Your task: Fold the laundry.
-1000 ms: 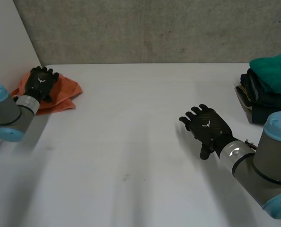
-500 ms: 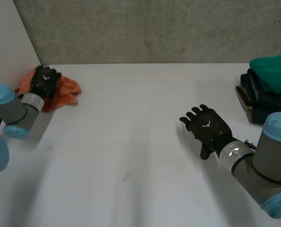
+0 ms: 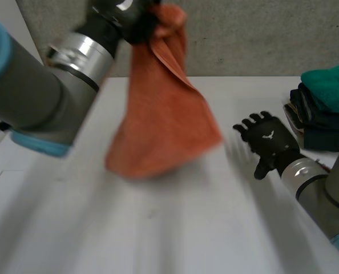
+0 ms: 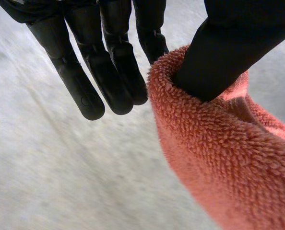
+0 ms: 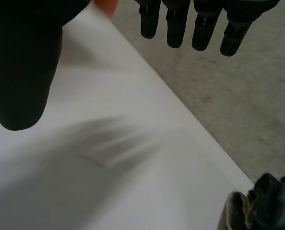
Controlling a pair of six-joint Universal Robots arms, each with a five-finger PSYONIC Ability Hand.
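An orange towel (image 3: 164, 108) hangs in the air over the middle of the white table (image 3: 175, 234). My left hand (image 3: 126, 14) holds it by its top end, high above the table. In the left wrist view the thumb (image 4: 229, 48) is tucked into a fold of the towel (image 4: 219, 158), with the fingers (image 4: 109, 62) alongside. The towel's lower edge hangs just above the tabletop. My right hand (image 3: 269, 142) hovers over the right of the table, open, fingers (image 5: 200, 24) spread and holding nothing.
A stack of folded clothes (image 3: 323, 108), green on top of dark ones, sits at the table's right edge, close to my right hand; it also appears in the right wrist view (image 5: 262, 203). A grey wall runs behind the table.
My left hand has closed on the orange towel at the far left corner and swung it up and over the middle of the table. My right hand has shifted slightly right and further back.
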